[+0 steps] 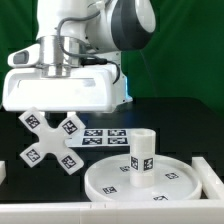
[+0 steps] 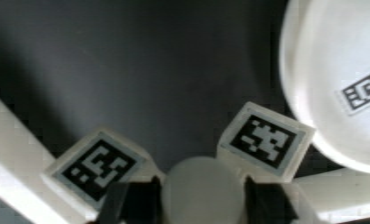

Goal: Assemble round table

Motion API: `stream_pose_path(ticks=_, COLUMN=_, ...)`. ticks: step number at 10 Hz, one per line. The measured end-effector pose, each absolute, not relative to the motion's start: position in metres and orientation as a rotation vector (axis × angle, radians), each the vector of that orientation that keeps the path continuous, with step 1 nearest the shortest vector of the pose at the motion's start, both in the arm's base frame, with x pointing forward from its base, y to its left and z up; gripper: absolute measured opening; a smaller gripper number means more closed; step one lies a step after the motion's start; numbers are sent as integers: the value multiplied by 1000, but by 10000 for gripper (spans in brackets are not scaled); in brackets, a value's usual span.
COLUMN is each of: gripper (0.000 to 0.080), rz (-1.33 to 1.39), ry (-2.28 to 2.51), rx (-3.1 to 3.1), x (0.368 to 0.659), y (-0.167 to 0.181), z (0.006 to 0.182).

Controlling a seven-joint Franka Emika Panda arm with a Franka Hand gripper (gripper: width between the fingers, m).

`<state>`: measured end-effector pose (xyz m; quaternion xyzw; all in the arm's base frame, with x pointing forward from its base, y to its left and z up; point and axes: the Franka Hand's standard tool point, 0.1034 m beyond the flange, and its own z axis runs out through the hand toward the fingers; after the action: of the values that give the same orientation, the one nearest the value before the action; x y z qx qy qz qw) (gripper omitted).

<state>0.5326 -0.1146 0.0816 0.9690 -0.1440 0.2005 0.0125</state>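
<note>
Gripping the small white plastic cross-shaped piece (image 1: pixel 52 140) by its central hub, the pincer (image 1: pixel 58 110) is closed on it, and the piece hangs directly beneath the fingers with its tagged face towards the exterior camera. The wrist view shows the same hold: the white hub sits clamped between the two dark fingers (image 2: pixel 139 200), and two tagged arms spread away from the pincer over the dark table (image 2: pixel 129 80). Whether the lowest arms touch the table or hang just above it cannot be told. Lower than the pincer and well off to the exterior view's right of it lies the large round white plastic disc with a raised rim (image 1: pixel 190 178). A short thick white plastic cylinder (image 1: pixel 140 155) stands upright at the disc's centre (how firmly it is seated there is not visible). The marker board (image 1: pixel 100 138) lies flat on the table between the pincer and the disc, a little beyond both. The step in hand looks like setting the cross down on the table, left of the disc. The next move probably calls for opening the fingers and letting go of the piece close to where it is now.
</note>
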Motion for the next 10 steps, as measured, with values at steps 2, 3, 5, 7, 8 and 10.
stream_pose_path(ticks=2, gripper=213, rz=686, ry=-438, rx=2964, x=534, y=-132, z=77)
stream_pose_path(ticks=3, gripper=213, rz=708, ry=-458, rx=2947, x=532, y=-130, z=66)
stream_pose_path(ticks=5, gripper=213, rz=704, ry=-480, rx=2944, x=529, y=-124, z=50)
stream_pose_path(ticks=7, gripper=213, rz=692, ry=-506, rx=2955, x=527, y=-120, z=46)
stream_pose_path(ticks=8, gripper=213, rz=688, ry=-507, rx=2958, x=527, y=-120, z=46)
stream_pose_path(ticks=10, gripper=331, rz=683, ry=-507, rx=2960, x=526, y=-120, z=45)
